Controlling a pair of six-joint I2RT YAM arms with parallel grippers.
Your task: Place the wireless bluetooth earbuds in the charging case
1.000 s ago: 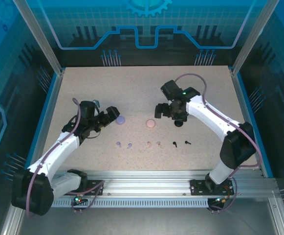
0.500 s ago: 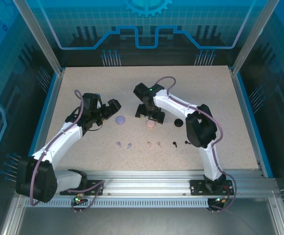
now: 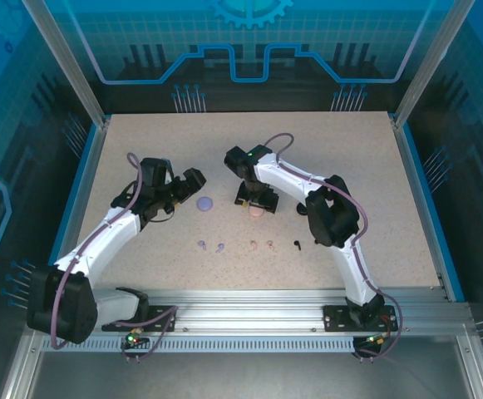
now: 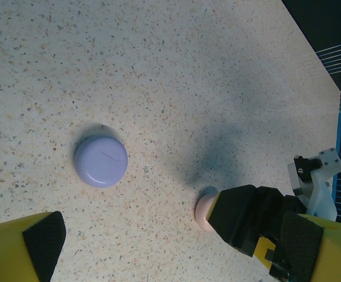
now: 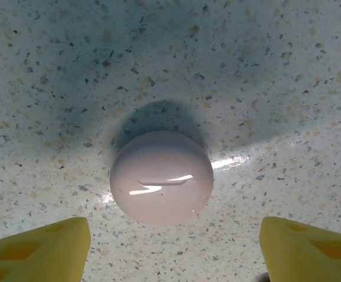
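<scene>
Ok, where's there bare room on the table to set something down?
Bare: the table's far strip along the back wall, and its right side beyond the right arm. Crowded: the middle, with the lilac case, pink case and the earbuds in a row.

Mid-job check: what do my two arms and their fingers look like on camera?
Both the left arm and right arm have white links, black joints and a looping lilac cable. The fingers are yellow wedges; the left ones carry black textured pads.

No lettering, label, brand or number is legible on the pink case (image 5: 161, 185), lilac case (image 4: 101, 163) or table (image 3: 349, 150).
</scene>
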